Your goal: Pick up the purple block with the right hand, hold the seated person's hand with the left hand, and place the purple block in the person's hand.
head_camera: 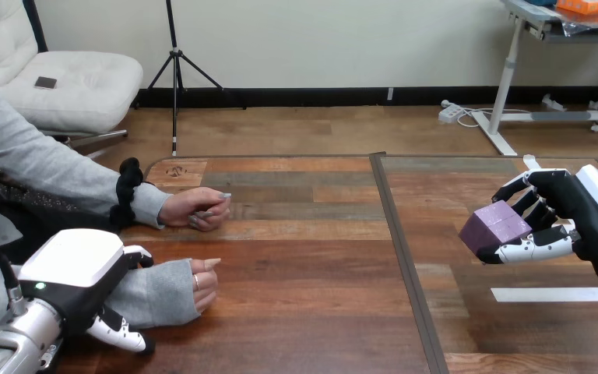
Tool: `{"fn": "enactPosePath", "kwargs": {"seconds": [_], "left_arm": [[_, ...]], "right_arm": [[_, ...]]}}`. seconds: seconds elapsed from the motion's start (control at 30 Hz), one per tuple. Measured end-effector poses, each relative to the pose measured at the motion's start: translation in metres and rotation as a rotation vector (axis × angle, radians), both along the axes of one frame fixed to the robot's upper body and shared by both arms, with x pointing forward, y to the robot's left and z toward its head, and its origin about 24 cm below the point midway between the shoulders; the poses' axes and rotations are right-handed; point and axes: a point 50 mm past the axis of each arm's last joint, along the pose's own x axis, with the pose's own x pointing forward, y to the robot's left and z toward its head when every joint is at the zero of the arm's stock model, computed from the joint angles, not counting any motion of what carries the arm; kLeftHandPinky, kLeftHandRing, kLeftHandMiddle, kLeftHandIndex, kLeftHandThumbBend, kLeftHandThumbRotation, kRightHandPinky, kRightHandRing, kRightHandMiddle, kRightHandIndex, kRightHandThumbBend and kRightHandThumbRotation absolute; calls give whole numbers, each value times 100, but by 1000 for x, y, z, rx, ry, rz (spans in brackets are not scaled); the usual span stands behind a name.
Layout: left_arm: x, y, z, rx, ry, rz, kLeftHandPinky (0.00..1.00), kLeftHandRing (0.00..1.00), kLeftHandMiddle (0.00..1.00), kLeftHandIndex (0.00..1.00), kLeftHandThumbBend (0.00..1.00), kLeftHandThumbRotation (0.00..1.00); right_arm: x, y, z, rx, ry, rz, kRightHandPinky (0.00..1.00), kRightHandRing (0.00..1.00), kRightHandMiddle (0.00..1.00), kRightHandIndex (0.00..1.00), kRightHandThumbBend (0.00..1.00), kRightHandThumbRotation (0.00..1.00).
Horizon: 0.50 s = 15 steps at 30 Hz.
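Note:
My right hand is at the right side of the table, fingers and thumb curled round the purple block, which sits between them above the wood. At the lower left my left hand lies on the person's grey-sleeved wrist. Its fingers show over the sleeve and its thumb comes out under it, so it wraps the wrist. The person's hand just beyond rests on the table with fingers bent, palm not turned up. The person's other hand lies loosely closed farther back on the table.
A dark seam runs front to back between the two table tops. A white strip of tape lies flat on the right top, below my right hand. Bare wood spreads between the person's hands and the block.

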Motion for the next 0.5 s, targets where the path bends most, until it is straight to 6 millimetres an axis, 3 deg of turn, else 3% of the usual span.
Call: {"fn": "enactPosePath", "kwargs": {"seconds": [0.5], "left_arm": [[6, 0, 2, 41, -17, 40, 71, 75, 76, 76, 100, 24]], "right_arm": [[0, 0, 0, 1, -2, -1, 34, 37, 41, 44, 83, 0]]}}
